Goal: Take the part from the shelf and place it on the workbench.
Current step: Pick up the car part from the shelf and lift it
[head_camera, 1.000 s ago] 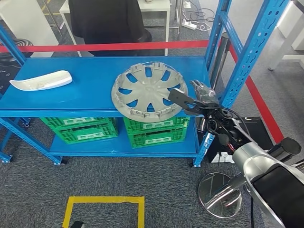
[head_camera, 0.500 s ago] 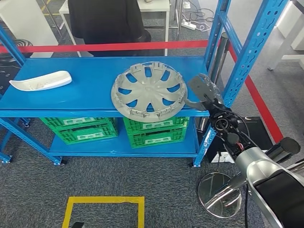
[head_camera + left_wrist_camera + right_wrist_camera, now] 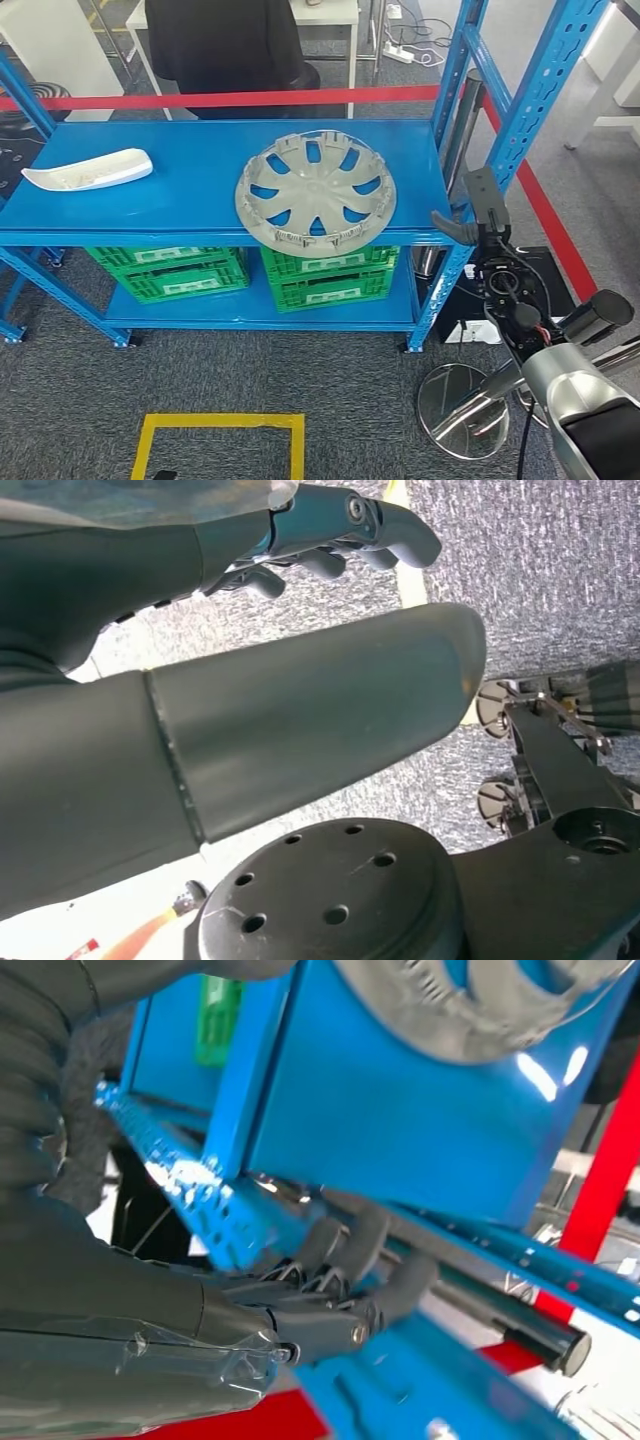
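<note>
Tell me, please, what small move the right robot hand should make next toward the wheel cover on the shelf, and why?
Probably swing the right robot hand back left over the blue shelf toward the near rim of the grey wheel cover. The hand holds nothing and sits off the shelf's right end beside the upright post, clear of the cover, which lies flat and untouched.

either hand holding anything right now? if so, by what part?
Nothing is held. The right hand is beside the shelf post, apart from the hubcap on the blue shelf. The left hand hangs over the floor, holding nothing.
</note>
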